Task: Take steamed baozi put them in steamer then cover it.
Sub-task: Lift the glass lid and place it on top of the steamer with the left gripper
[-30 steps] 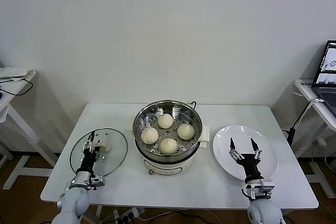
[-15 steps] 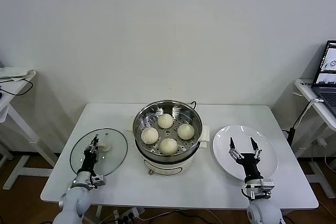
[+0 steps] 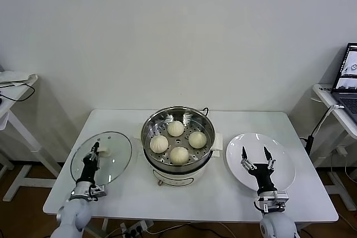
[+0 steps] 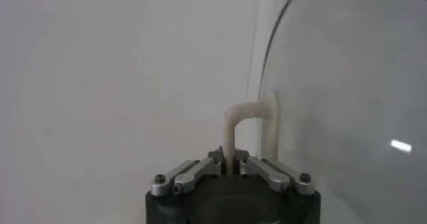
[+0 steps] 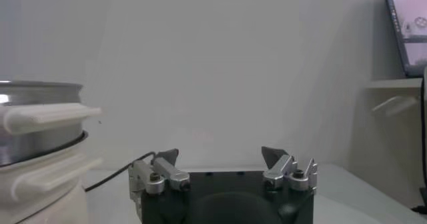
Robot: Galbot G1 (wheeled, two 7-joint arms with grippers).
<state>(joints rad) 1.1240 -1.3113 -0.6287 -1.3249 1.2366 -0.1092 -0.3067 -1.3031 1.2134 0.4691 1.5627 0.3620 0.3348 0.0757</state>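
Steamer (image 3: pixel 178 137) sits mid-table, open top, four baozi (image 3: pixel 178 154) on its tray, nothing over it. Left gripper (image 3: pixel 93 150) pinched on cover (image 3: pixel 101 157) handle over table's left side; bare table (image 3: pixel 128 190) between cover and steamer. Right gripper (image 3: pixel 254 157), fingers spread, over white plate (image 3: pixel 284 165), apart from steamer's side handle.

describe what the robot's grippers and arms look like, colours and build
Both match: the left gripper and right gripper have slim dark fingers on a black body, with silver metal finger mounts fixed by small dark screws, as the wrist views show. Below each sits a silver wrist collar, then a rounded light grey arm. No markings are readable.
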